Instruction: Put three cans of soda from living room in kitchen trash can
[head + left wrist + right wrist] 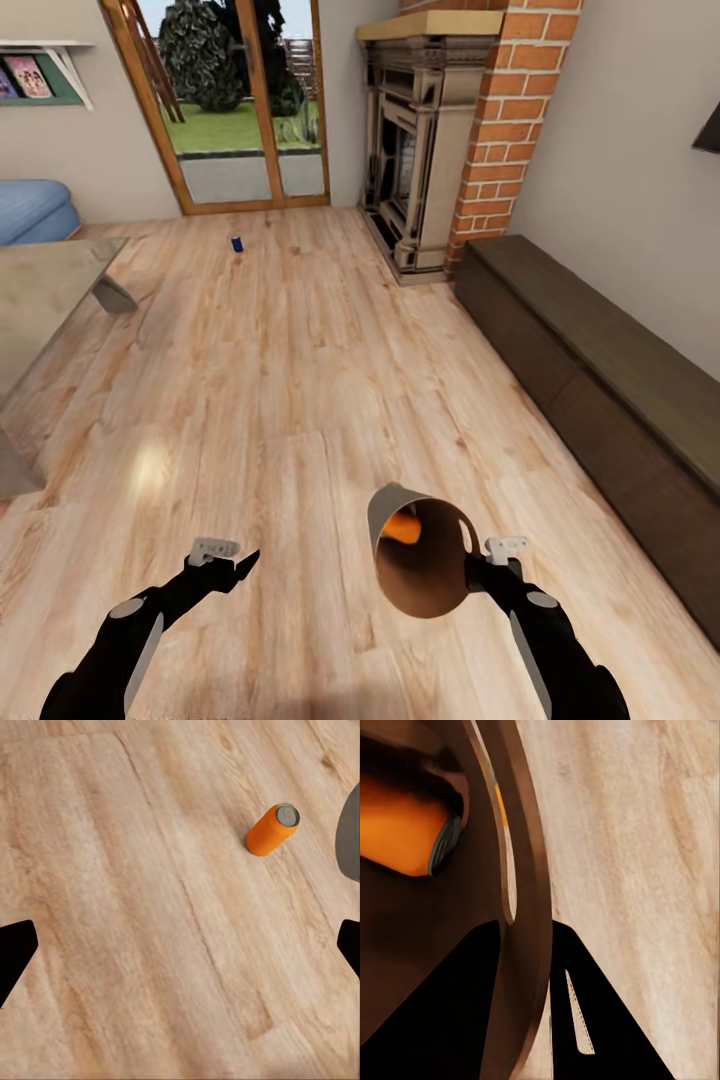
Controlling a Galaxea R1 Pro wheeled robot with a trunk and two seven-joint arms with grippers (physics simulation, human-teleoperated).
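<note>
From the head view, your right claw [478, 572] pinches the rim of the small round tapered wastebasket with the coppery-brown inner wall [420, 585], carried tipped so its mouth faces you; I'd judge you are taking the bin to the cans instead of ferrying each one to the kitchen. A bright orange cylindrical soda can [403, 527] already lies inside, toward the basket's 11 o'clock. The dark blue soda can [237, 243] stands upright on the light wooden plank floor [300, 400] far ahead at your 11 o'clock, near the wood-framed glass doors [245, 100] and well apart from the glass-topped coffee worktop [40, 290]. Your left claw [232, 566] hangs free over the floor.

In the left wrist view, the dark fingertips [15, 949] sit wide apart at the frame edges, holding nothing. A second orange soda can with a silvery top [272, 829] stands upright on the planks, ahead of the claw and near the basket's grey edge [349, 832].

In the right wrist view, one finger [585, 1020] lies outside the rim [529, 870] and one inside, clamping the wall between them. The orange can [401, 832] rests against the inner wall.
</note>
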